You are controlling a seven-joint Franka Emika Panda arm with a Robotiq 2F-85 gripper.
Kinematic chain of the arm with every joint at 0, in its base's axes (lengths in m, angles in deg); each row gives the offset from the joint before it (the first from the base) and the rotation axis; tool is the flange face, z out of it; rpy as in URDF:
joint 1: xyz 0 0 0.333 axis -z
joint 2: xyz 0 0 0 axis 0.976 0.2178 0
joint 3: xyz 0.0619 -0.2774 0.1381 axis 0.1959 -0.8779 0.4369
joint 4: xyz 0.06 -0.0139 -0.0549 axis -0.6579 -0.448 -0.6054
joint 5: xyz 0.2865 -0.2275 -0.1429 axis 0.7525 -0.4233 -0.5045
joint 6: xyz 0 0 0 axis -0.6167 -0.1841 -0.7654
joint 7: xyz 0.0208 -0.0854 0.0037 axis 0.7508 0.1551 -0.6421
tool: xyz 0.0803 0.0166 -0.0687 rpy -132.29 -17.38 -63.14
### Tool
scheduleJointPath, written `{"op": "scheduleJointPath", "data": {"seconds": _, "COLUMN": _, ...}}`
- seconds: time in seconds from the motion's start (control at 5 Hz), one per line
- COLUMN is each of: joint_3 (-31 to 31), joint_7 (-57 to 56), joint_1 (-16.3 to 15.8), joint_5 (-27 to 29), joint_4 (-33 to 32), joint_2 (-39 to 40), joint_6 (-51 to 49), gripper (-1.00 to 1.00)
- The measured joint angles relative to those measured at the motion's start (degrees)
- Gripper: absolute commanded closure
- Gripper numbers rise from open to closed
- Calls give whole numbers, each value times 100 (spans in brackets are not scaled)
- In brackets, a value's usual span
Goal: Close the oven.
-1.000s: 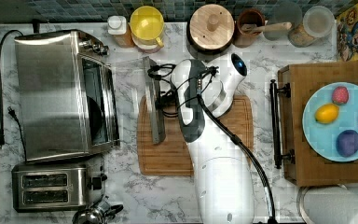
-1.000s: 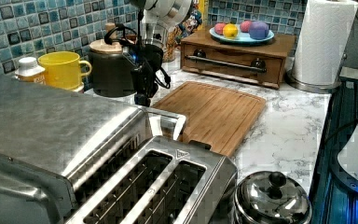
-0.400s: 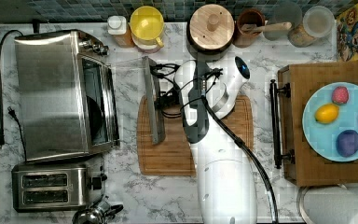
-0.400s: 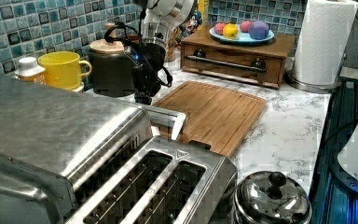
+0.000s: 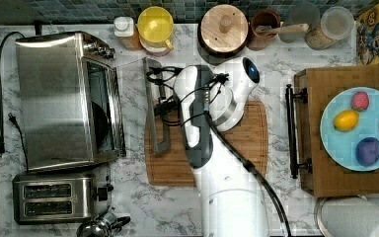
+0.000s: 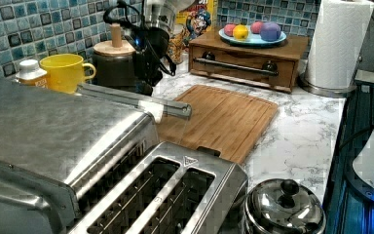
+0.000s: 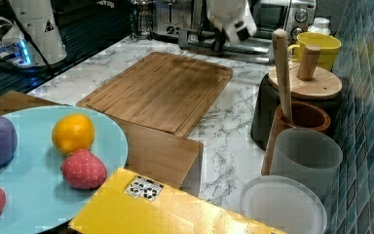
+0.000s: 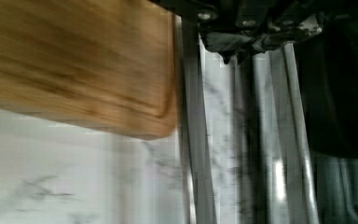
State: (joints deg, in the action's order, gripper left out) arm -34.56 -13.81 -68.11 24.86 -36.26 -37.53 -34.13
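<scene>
— What sort of place are you working in?
— A kitchen: marble counter (image 5: 276,54), blue tiled wall (image 6: 9,29). Beside your gripper (image 6: 143,80) sit the oven (image 5: 64,98), a cutting board (image 5: 246,143), a yellow mug (image 6: 65,72); farther off, a toaster (image 5: 54,197) and paper towels (image 6: 338,41).

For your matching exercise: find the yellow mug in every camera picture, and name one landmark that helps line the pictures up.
Top view: yellow mug at the upper edge, centre-left.
Left view: far left, against the tiles.
Right view: upper right.
Wrist view: not there.
Shared landmark: the wooden-lidded dark pot beside it.
</scene>
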Motion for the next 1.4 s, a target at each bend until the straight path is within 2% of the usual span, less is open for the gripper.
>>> {"op": "scheduleJointPath", "data": {"seconds": 0.2, "joint_3": 157, "joint_7": 386, "joint_1": -309, "joint_5": -627, "joint_4": -291, "joint_2": -555, "joint_6": 713, "gripper": 100}}
{"op": "scheduleJointPath", "data": {"seconds": 0.4, "joint_3": 176, "joint_7": 1583, "joint_1": -966, "joint_5": -2160, "joint_4": -582, "joint_2": -1065, "joint_6": 1639, "gripper": 100}}
{"op": "scheduleJointPath", "data": {"seconds": 0.6, "joint_3": 259, "joint_7": 2532, "joint_1": -1541, "joint_5": -3073, "joint_4": -627, "joint_2": -1406, "joint_6": 1869, "gripper": 100}}
{"op": "scheduleJointPath", "data": {"seconds": 0.8, "joint_3": 454, "joint_7": 3531, "joint_1": -2044, "joint_5": -3747, "joint_4": -627, "joint_2": -1630, "joint_6": 1922, "gripper": 100}}
{"op": "scheduleJointPath", "data": {"seconds": 1.0, "joint_3": 664, "joint_7": 5216, "joint_1": -2598, "joint_5": -5580, "joint_4": -638, "joint_2": -1711, "joint_6": 1995, "gripper": 100}}
{"op": "scheduleJointPath", "data": {"seconds": 1.2, "joint_3": 789, "joint_7": 6097, "joint_1": -2970, "joint_5": -6082, "joint_4": -660, "joint_2": -1730, "joint_6": 1953, "gripper": 100}}
{"op": "scheduleJointPath", "data": {"seconds": 1.4, "joint_3": 635, "joint_7": 6159, "joint_1": -2968, "joint_5": -5948, "joint_4": -1041, "joint_2": -2009, "joint_6": 2512, "gripper": 100}}
